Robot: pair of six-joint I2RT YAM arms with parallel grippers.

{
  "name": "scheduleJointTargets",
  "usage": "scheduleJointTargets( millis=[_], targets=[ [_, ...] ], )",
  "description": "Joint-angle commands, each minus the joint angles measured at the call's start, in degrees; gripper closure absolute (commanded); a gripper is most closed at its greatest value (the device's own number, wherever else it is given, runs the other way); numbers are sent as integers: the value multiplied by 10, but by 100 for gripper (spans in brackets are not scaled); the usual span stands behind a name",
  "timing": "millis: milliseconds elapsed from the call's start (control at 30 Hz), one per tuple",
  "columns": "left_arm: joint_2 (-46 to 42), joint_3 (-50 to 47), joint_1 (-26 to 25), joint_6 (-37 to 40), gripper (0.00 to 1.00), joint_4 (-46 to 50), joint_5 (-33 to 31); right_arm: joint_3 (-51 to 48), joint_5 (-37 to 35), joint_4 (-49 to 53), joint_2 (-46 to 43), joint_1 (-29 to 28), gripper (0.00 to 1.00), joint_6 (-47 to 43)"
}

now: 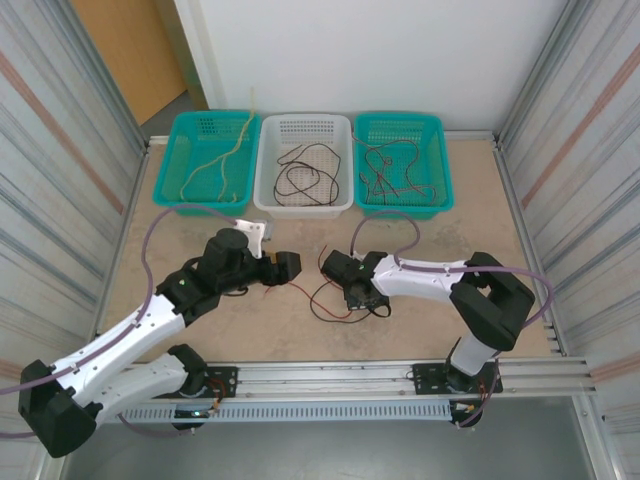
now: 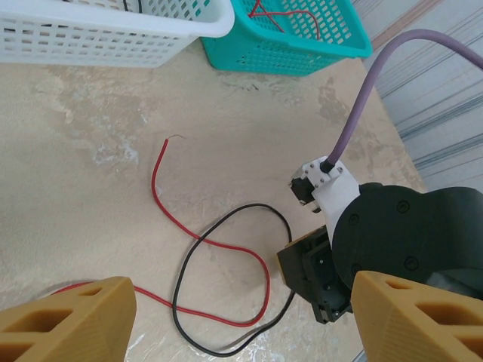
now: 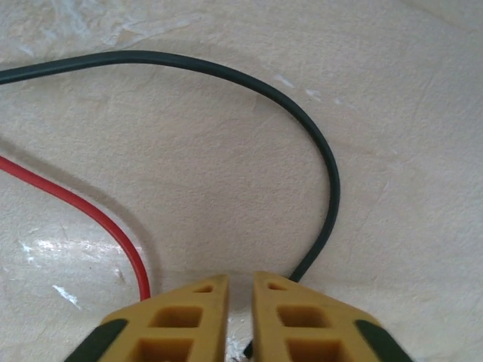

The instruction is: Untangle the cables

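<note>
Red cable (image 2: 154, 177) and black cable (image 2: 260, 205) lie looped across each other on the beige table (image 1: 450, 240), lower centre of the overhead frame. The left gripper (image 2: 238, 290) hangs spread wide above them. The right gripper (image 3: 240, 283) has its fingers almost together over both cables; whether they pinch one cannot be told.

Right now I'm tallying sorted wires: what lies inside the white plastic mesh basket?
Thin black wires lie in loose overlapping loops in the white basket. Where they cross they cover one another, so their count is unclear.
</note>
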State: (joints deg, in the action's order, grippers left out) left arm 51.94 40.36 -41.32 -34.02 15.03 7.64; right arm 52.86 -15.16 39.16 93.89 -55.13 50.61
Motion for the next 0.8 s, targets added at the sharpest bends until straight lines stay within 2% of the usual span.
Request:
scheduleJointTargets(
  millis=[0,100,167,300,567,733,767],
  targets=[
    [-10,-1,4,17,24,8,-6,13,-17,38,5,-4,87,14],
    [-7,2,6,21,24,6,-4,25,-28,59,3,-8,69,18],
    [-5,4,6,22,24,5,-2,31,-36,69,6,-13,66,19],
    [-7,2,6,22,24,4,-3,31,-43,78,17,-15,78,27],
    [-16,-3,6,20,24,11,-3,33,-50,84,31,-16,76,34],
    [-17,1,6,23,24,12,-5,36,-62,92,23,-19,100,31],
    [-17,2,7,25,24,12,-5,38,-73,100,15,-22,100,32]
  ],
)
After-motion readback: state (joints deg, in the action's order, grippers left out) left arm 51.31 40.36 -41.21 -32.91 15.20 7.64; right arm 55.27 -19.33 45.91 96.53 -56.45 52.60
